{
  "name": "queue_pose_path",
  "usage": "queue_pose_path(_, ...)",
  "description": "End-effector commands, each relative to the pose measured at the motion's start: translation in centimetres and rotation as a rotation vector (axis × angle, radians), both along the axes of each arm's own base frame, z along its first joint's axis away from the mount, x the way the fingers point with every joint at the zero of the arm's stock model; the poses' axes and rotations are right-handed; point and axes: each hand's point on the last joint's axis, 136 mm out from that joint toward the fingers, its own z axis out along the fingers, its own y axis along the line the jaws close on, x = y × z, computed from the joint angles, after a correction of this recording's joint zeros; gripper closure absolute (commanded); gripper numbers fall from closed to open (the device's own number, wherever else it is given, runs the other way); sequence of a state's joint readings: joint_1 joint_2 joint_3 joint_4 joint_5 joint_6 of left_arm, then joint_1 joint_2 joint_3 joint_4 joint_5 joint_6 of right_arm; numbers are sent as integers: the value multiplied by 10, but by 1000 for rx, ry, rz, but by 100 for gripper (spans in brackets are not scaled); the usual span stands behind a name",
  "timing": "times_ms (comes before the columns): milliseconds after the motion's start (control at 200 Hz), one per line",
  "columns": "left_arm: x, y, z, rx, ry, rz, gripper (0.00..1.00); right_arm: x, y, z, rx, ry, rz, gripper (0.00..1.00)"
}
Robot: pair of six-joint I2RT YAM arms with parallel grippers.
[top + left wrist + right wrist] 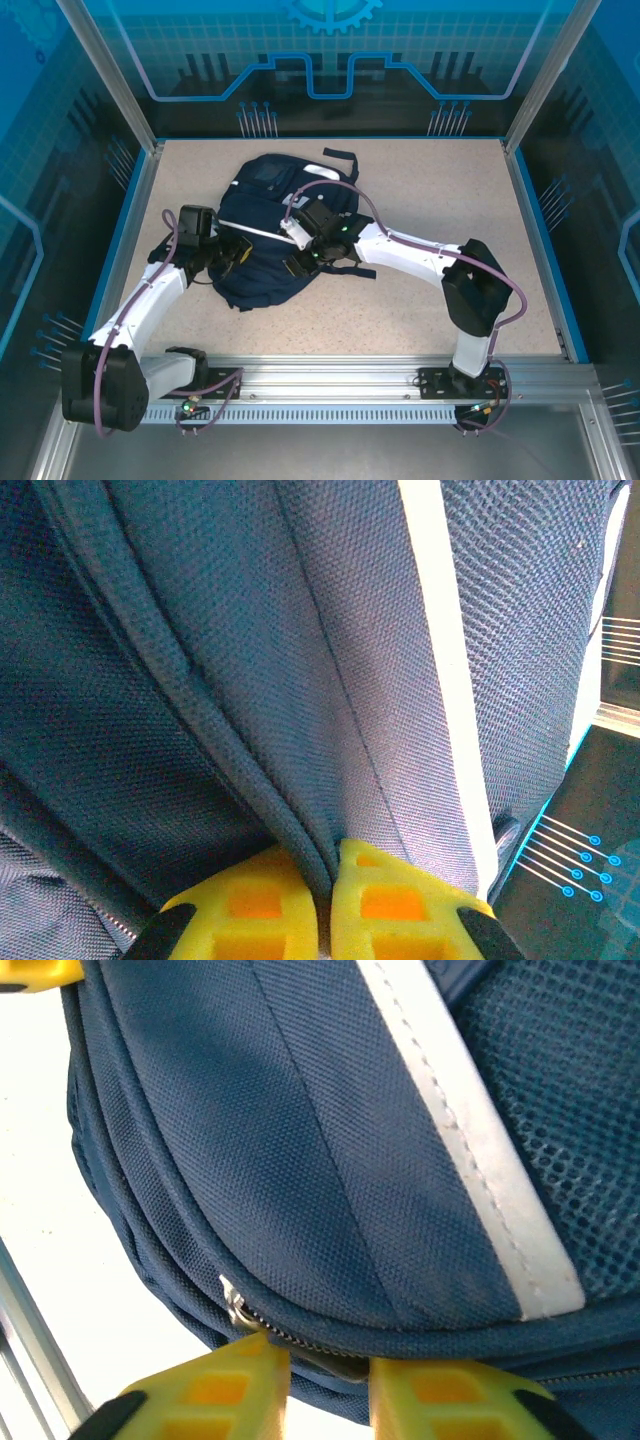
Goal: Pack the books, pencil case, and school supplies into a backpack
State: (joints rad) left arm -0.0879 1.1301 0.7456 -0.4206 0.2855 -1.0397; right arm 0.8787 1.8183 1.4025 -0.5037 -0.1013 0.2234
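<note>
Speckled beige tabletop (pixel 430 290), walled by glowing blue panels, carries the backpack (pixel 262 195) lying flat in the top view, with the left gripper (pixel 236 258) at its near-left edge and the right gripper (pixel 302 262) at its near edge. The left wrist view shows yellow fingers (pixel 250 910) clenched on a raised fold of coarse navy weave beside a white stripe (pixel 440 680). The right wrist view adds a zipper (pixel 300 1340) under a curved seam and mesh (pixel 570 1090). Here the fingers (pixel 220 1390) sit slightly apart astride the zipper, grip unclear.
</note>
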Motion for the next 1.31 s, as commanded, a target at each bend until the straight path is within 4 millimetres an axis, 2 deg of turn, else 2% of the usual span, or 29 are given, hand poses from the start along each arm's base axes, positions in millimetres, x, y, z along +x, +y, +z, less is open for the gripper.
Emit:
queue_pose_path(0, 3, -9, 27, -25, -77, -53, 100, 8, 5, 8, 3, -51, -26, 85)
queue_pose_path(105, 3, -7, 25, -12, -74, -48, 100, 13, -6, 11, -26, -89, -63, 95)
queue_pose_path(205, 1, -4, 23, 3, -69, -37, 100, 18, -20, 18, -52, -143, -111, 100)
queue_pose_path(365, 0, -1, 19, 20, -58, -32, 100, 27, -52, 21, -118, -205, -214, 100)
queue_pose_path(530, -1, 0, 15, 28, -49, -31, 100, 40, -86, 13, -191, -210, -349, 100)
queue_pose_path(610, -1, 0, 15, 26, -48, -31, 100, 46, -95, 11, -202, -201, -395, 100)
queue_pose_path(680, -1, -1, 16, 23, -52, -34, 100, 41, -82, 13, -153, -162, -331, 97)
queue_pose_path(770, 0, -2, 18, 18, -57, -40, 100, 22, -50, 23, -37, -119, -171, 73)
queue_pose_path(835, 1, -3, 21, 12, -62, -45, 100, 10, -34, 27, 4, -96, -110, 63)
queue_pose_path(1081, 2, -5, 25, 6, -73, -56, 100, -11, -3, 18, 16, -56, -84, 49)
queue_pose_path(1301, 3, -6, 24, 3, -71, -60, 100, -17, 14, 17, 45, -41, -132, 42)
